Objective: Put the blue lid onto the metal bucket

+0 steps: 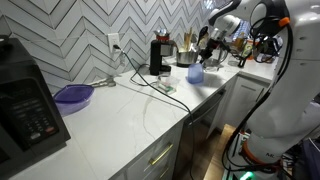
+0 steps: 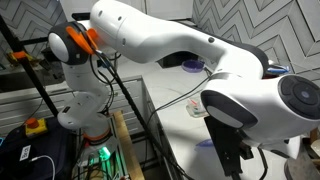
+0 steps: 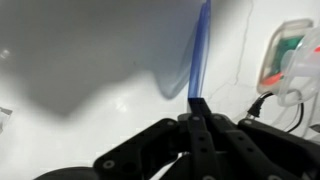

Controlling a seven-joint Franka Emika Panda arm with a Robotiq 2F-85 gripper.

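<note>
1. The purple dish (image 1: pixel 73 95) sits toward the left end of the countertop (image 1: pixel 120 115); it is no part of my job.
2. The black coffee maker (image 1: pixel 158 55) stands near the back edge. The metal bucket (image 1: pixel 185 59) is just beside it, uncovered as far as I can tell.
3. The blue lid (image 3: pixel 201 45) is off the counter, pinched edge-on in my gripper (image 3: pixel 197 102), with the jaws nearly closed on its rim. It hangs near the bucket, on the front-edge side.
4. The pickup is done. What's left, I judge, is to level the lid, centre it over the bucket, lower it and release.
</note>
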